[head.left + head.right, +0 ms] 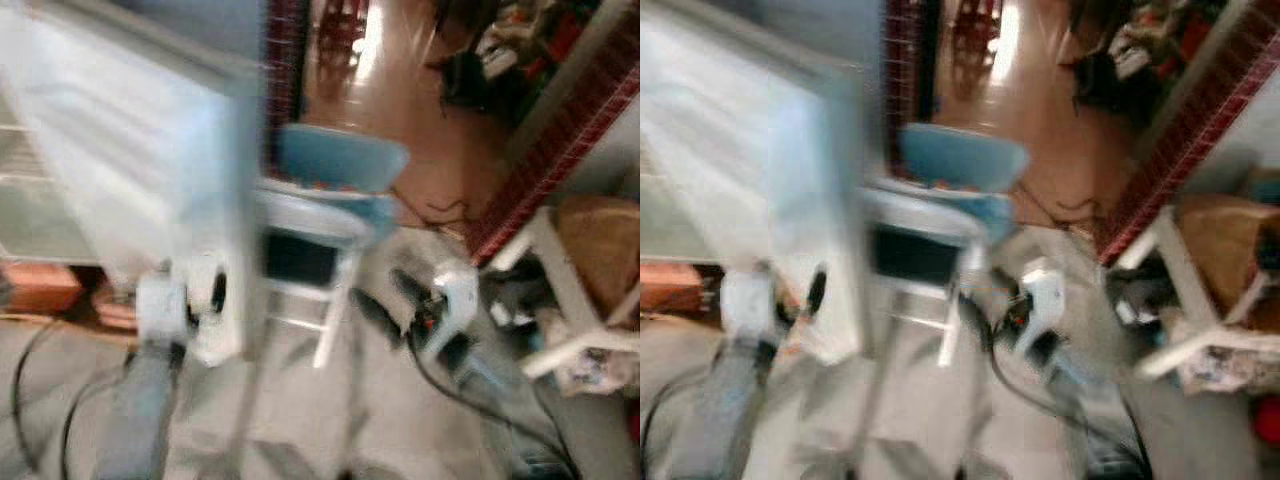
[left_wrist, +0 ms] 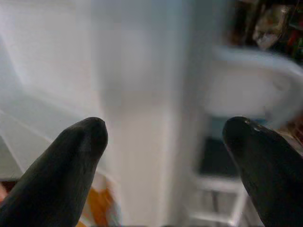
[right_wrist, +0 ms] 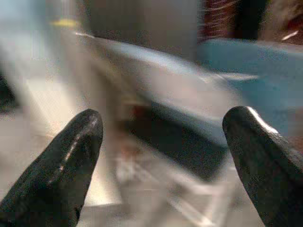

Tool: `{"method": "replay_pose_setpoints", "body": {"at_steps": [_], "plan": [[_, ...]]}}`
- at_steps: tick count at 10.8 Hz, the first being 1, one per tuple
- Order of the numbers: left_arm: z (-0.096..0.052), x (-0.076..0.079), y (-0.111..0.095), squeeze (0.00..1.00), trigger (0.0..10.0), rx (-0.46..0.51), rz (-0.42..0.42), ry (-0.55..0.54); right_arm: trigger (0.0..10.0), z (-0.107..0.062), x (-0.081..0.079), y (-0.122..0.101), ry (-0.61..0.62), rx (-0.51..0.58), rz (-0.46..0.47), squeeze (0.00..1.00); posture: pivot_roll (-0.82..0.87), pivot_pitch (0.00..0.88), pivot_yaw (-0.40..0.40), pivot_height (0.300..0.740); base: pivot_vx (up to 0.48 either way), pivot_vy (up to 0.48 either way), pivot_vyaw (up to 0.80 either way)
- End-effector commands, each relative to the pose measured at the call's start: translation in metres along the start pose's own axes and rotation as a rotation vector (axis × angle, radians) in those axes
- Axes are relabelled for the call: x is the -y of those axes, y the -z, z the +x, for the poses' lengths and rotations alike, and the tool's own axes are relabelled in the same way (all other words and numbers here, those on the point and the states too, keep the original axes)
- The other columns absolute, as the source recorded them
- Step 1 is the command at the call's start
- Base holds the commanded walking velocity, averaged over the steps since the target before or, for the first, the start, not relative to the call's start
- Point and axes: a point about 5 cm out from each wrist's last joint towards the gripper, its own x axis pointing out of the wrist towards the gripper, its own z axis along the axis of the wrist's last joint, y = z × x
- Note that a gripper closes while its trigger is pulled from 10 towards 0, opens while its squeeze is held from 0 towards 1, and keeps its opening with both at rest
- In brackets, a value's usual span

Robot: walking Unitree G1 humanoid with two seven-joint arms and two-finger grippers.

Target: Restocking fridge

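The pictures are blurry. The fridge door (image 1: 120, 150) is a big white panel on the left side of the head views, and it stands open. Past its edge, at the far left, pale fridge shelves (image 1: 25, 190) show. Low down by them sits something orange-brown (image 1: 40, 285) that is too blurred to name.

The left pincer (image 1: 195, 295) is up against the lower edge of the white door. In the left wrist view its two black fingers (image 2: 71, 165) are spread wide apart with nothing between them, and the white door fills the space ahead of them. The silver left arm (image 1: 140, 400) runs down from it toward the bottom of the picture.

Just to the right of the door stands a small chair with a blue seat (image 1: 335, 160) and a white frame (image 1: 320, 260). It stands on the grey floor (image 1: 290, 420).

The right pincer (image 1: 385, 295) is near the right side of the chair frame. In the right wrist view its fingers (image 3: 66, 165) are also spread apart and hold nothing. The blue seat and the dark part under it are in front of them.

Behind the chair there is a shiny brown floor (image 1: 400, 90). At the right side stands a white rack (image 1: 560, 290) with a brown bag (image 1: 600, 240) on it. A black cable (image 1: 450, 385) lies on the grey floor.
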Motion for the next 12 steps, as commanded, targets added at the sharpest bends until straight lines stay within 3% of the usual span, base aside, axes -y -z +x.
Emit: {"method": "replay_pose_setpoints", "body": {"at_steps": [1, 4, 8, 10, 12], "plan": [[0.001, 0.006, -0.001, 0.0, 10.0, 0.002, 0.002, 0.03, 10.0, 0.003, 0.002, -0.004, 0.039, 0.021, -0.041, 0.0, 0.12, 0.063, -0.074, 0.74, 0.0, 0.0, 0.77], [0.006, 0.002, 0.001, 0.0, 10.0, -0.023, -0.001, -0.02, 10.0, 0.009, 0.006, -0.003, 0.14, 0.041, -0.065, 0.0, 0.12, 0.062, -0.072, 0.74, 0.0, 0.0, 0.25], [0.015, -0.001, -0.005, 0.0, 10.0, -0.007, 0.007, -0.033, 10.0, 0.011, -0.002, 0.005, 0.25, 0.063, 0.01, 0.0, 0.11, 0.056, -0.072, 0.74, 0.0, 0.0, 0.0], [0.016, 0.002, -0.004, 0.0, 10.0, -0.019, -0.003, -0.036, 10.0, 0.032, -0.015, -0.003, 0.233, 0.094, 0.01, 0.0, 0.12, 0.056, -0.072, 0.74, 0.0, 0.236, 0.38], [0.016, 0.001, -0.003, 0.0, 10.0, -0.028, -0.004, -0.046, 10.0, 0.044, -0.014, -0.012, 0.246, 0.111, 0.005, 0.0, 0.13, 0.056, -0.077, 0.74, 0.0, 0.478, 0.75]]}}
